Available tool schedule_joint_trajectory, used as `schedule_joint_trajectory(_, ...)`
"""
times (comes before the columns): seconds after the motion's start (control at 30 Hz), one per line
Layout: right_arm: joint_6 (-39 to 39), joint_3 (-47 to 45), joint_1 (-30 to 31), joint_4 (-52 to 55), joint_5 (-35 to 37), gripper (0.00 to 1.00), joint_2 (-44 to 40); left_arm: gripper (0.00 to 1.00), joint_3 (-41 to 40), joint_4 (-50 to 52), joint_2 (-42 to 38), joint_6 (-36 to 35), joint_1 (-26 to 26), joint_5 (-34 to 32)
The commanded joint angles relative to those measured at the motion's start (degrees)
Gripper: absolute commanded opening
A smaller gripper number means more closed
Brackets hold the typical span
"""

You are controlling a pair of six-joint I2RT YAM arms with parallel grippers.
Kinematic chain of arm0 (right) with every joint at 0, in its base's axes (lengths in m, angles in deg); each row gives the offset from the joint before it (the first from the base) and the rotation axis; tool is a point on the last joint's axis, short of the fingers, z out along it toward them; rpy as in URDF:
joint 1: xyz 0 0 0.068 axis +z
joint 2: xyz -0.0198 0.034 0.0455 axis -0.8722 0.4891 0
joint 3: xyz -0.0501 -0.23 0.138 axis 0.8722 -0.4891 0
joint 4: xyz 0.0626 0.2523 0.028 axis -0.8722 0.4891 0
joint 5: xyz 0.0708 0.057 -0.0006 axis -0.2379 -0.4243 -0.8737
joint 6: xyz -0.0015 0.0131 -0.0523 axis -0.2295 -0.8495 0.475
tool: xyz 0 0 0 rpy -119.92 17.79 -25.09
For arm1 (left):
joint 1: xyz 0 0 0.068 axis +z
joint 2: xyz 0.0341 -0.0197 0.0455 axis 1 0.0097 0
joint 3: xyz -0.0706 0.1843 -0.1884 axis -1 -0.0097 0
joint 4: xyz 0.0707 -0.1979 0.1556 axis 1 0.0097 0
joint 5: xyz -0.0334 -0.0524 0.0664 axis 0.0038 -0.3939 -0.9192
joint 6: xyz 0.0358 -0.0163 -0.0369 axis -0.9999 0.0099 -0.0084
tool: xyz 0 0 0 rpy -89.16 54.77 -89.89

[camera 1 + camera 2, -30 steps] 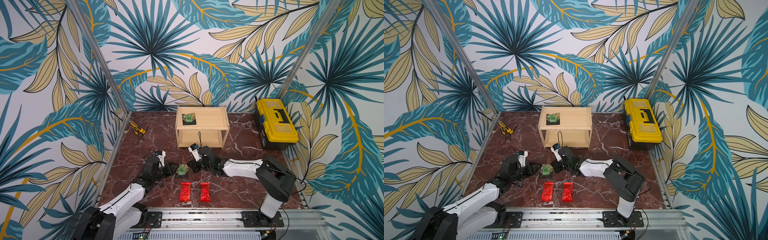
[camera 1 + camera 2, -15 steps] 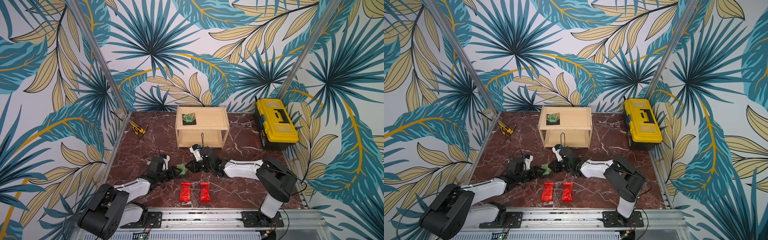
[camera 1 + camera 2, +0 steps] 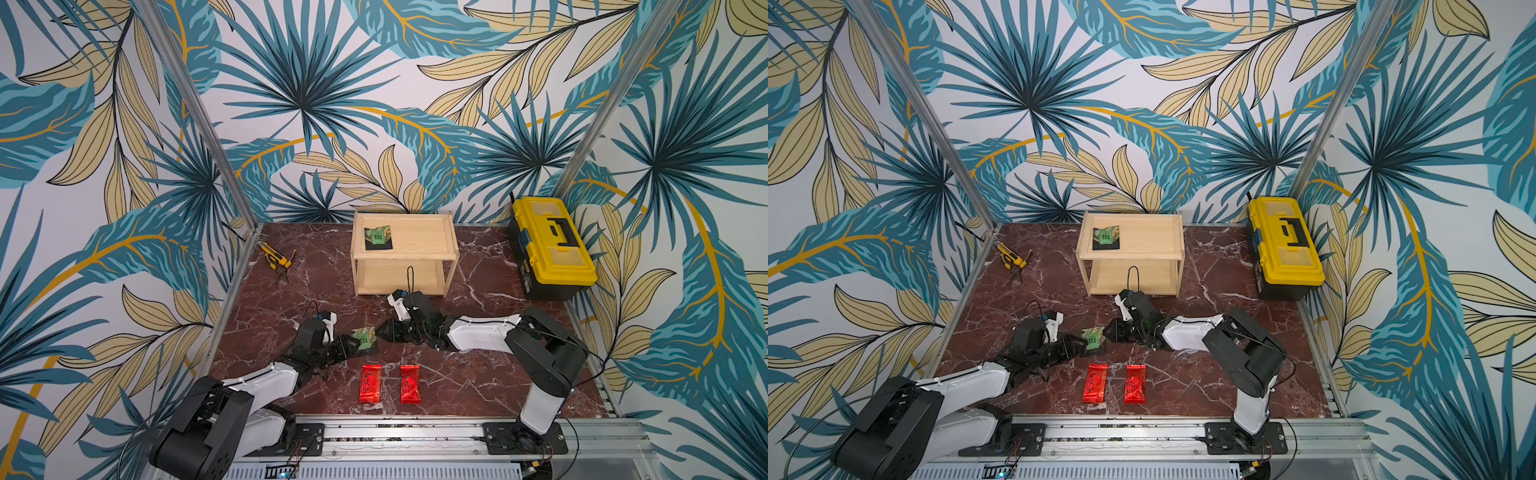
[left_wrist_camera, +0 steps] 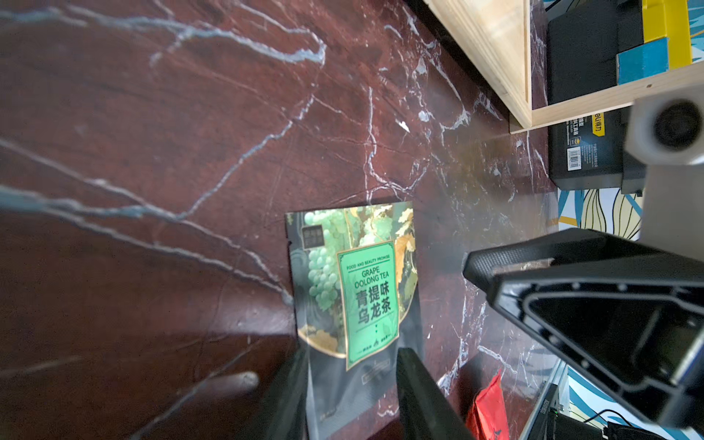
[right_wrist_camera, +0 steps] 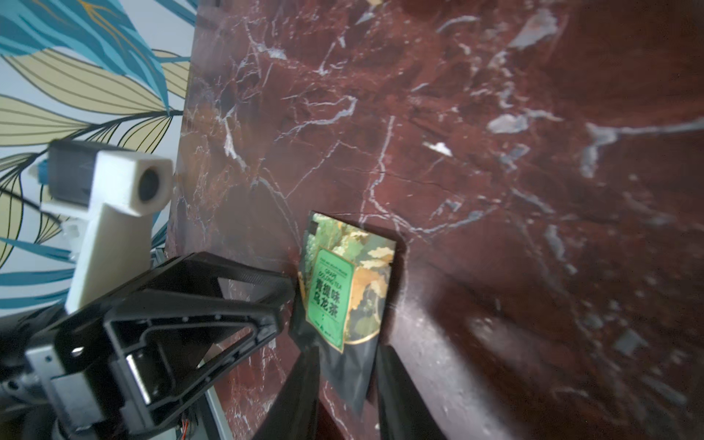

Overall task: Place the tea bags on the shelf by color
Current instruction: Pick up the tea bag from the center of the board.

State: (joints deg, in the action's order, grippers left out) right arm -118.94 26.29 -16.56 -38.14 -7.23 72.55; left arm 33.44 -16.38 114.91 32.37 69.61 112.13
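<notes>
One green tea bag [image 3: 363, 336] [image 3: 1092, 336] sits tilted on the marble floor between my two grippers. In both wrist views its dark lower end [image 4: 354, 381] [image 5: 344, 365] lies between fingers that stand apart. My left gripper [image 3: 353, 343] [image 4: 352, 354] is open beside it. My right gripper [image 3: 379, 331] [image 5: 348, 348] is open too, with floor showing beside the bag. A second green bag [image 3: 377, 237] rests on the top tray of the shelf [image 3: 419, 237] [image 3: 1146, 239]. Two red tea bags [image 3: 370, 382] [image 3: 410, 383] lie side by side near the front.
A yellow-and-black toolbox [image 3: 548, 245] stands at the back right, against the wall. A yellow hand tool [image 3: 276, 259] lies at the back left. A metal rail [image 3: 395, 432] runs along the floor's front edge. Patterned walls close in three sides.
My right gripper's fingers have spread apart around the green bag. My left arm has dropped lower, its base link now in view. The bag has stayed about where it was.
</notes>
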Motion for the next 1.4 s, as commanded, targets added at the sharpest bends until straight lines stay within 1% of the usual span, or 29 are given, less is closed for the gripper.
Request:
schedule_joint_trajectory(0.0,-3.6,-1.0,-0.4,-2.2,-1.4,0.32,2.2,0.42,-2.4,-0.3,0.4,-0.2,-0.3,-0.9)
schedule_joint_trajectory(0.27,-7.3,0.2,-1.2,-4.7,-2.0,0.32,5.5,0.43,-3.2,-1.0,0.4,-0.4,-0.3,-1.0)
schedule_joint_trajectory(0.37,-9.9,0.7,-1.3,-6.2,-2.6,0.32,6.7,0.42,-3.3,-1.3,0.4,-0.4,-0.2,-1.1)
schedule_joint_trajectory(0.6,-16.5,1.0,-1.3,-13.2,-5.4,0.32,9.6,0.43,-3.7,-1.7,0.3,-0.4,-0.3,-1.2)
schedule_joint_trajectory(0.8,-20.0,1.4,-1.3,-17.8,-7.6,0.31,10.5,0.42,-3.8,-1.5,0.0,-0.4,-0.2,-1.0)
schedule_joint_trajectory(1.03,-19.6,0.7,-0.9,-17.9,-7.1,0.21,9.6,0.42,-3.7,-1.8,0.0,-0.5,-0.2,-1.1)
schedule_joint_trajectory(1.3,-20.0,2.0,-0.5,-18.3,-8.0,0.10,11.6,0.43,-3.7,-2.0,-0.2,-0.4,-0.2,-0.9)
schedule_joint_trajectory(1.37,-19.6,2.2,-0.4,-17.5,-7.7,0.05,11.3,0.43,-3.8,-2.0,-0.5,-0.4,-0.3,-0.9)
